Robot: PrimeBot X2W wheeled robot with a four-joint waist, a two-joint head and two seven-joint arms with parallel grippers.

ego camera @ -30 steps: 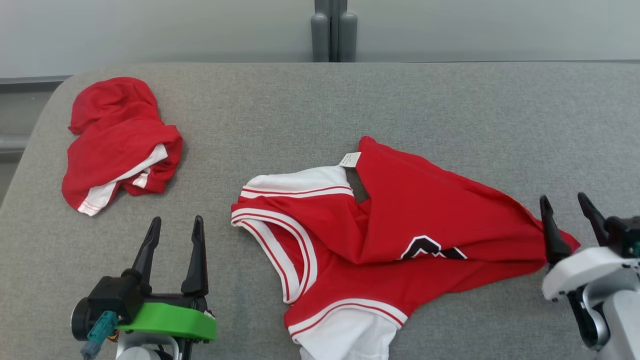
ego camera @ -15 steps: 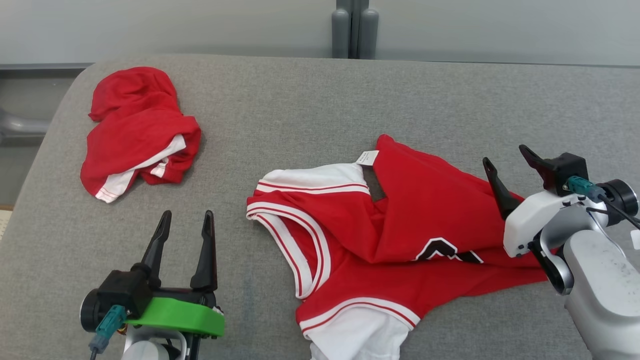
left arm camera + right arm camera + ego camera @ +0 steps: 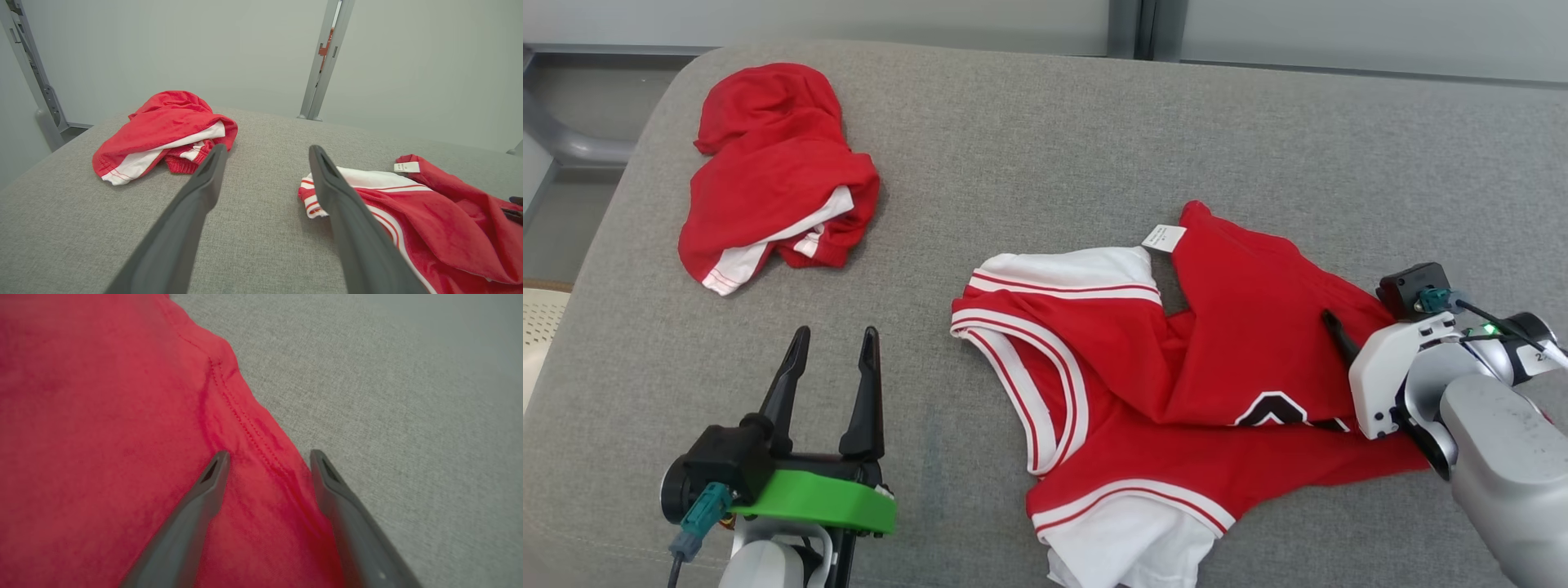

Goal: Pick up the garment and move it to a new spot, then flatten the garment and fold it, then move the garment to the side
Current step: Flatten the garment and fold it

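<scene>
Because the garment lies rumpled and doubled over itself, with its printed front half buried under a red flap, it seems to need a hold on an outer edge before it can be lifted or spread. It rests on the grey table, well apart from the crumpled red bundle, with its white label by a corner of the red flap. The right end effector is at the garment's edge farthest from the bundle. Its jaws are spread and clasp nothing. One finger rests over the red cloth and the other stands just at the line where cloth meets table, so the stitched hem runs between them. That straddle looks deliberate: closing from there would likely pinch the hem alone rather than a thick wad of layers. The left end effector hangs over bare table on the robot's side of the bundle, level with the gap between the bundle and the garment's white-trimmed armhole. It is also spread wide, empty, and touching no cloth. I judge it is parked there to be ready for the near side once the far edge is caught, since flattening will want two holds pulling apart. The bundle itself is untouched and appears to be no part of the present step.
</scene>
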